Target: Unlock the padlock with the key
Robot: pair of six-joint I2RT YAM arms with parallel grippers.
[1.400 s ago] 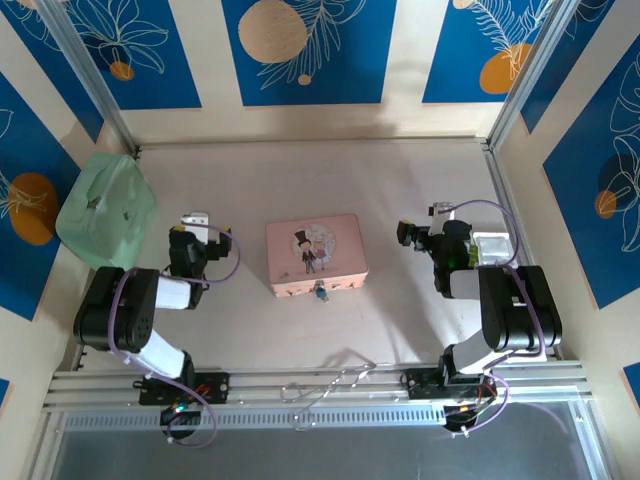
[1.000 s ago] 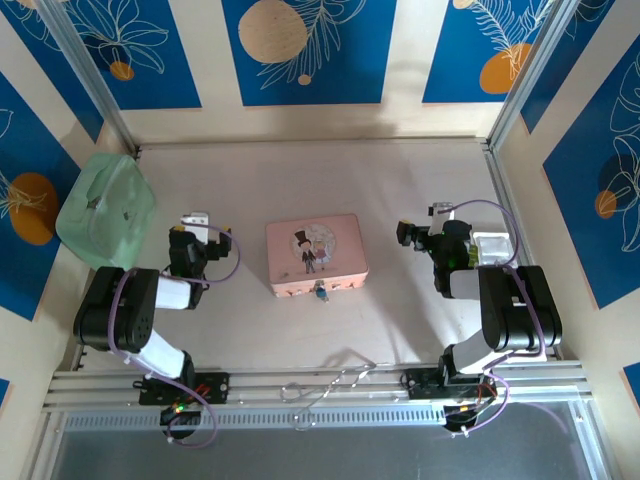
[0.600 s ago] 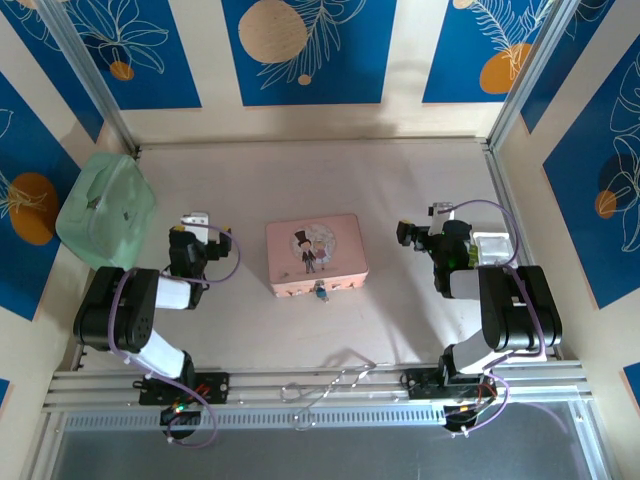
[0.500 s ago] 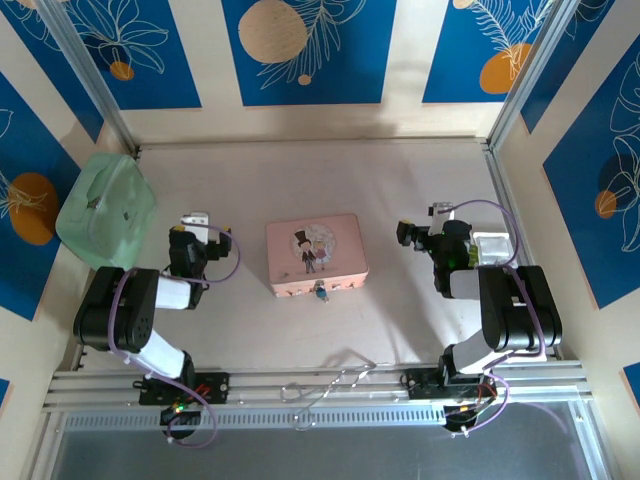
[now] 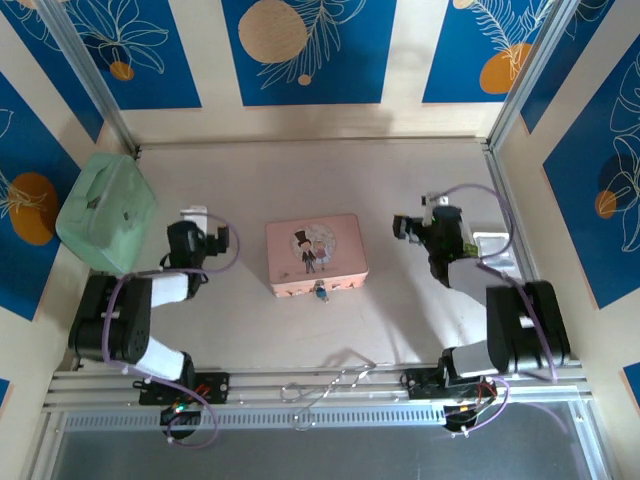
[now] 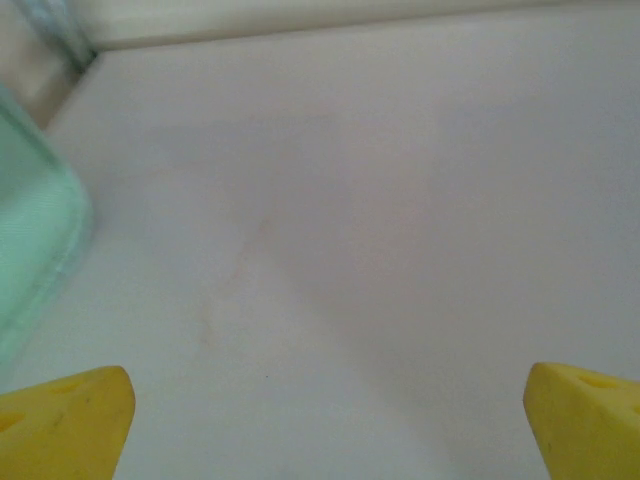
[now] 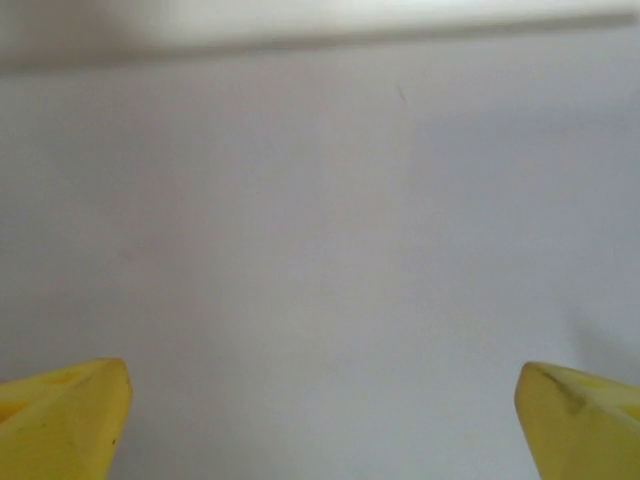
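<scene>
The pink illustrated tin (image 5: 316, 254) lies flat in the middle of the table. The padlock (image 5: 320, 292), a tiny bluish-teal lock, hangs at the middle of the tin's near edge; it is too small to tell whether a key is in it. My left gripper (image 5: 194, 214) is well to the left of the tin, pointing toward the far wall. In the left wrist view its yellow fingertips (image 6: 62, 428) stand wide apart over bare table, so my left gripper (image 6: 325, 430) is open. My right gripper (image 5: 436, 202) is to the right of the tin, also open (image 7: 320, 420), with nothing between its fingers (image 7: 586, 422).
A mint-green lidded container (image 5: 103, 212) sits at the far left, its edge in the left wrist view (image 6: 30, 240). A small white object (image 5: 492, 245) lies by the right arm. Metal frame posts run along both side walls, and bare table lies beyond the tin.
Both arms have risen a little. The tin and padlock have not moved.
</scene>
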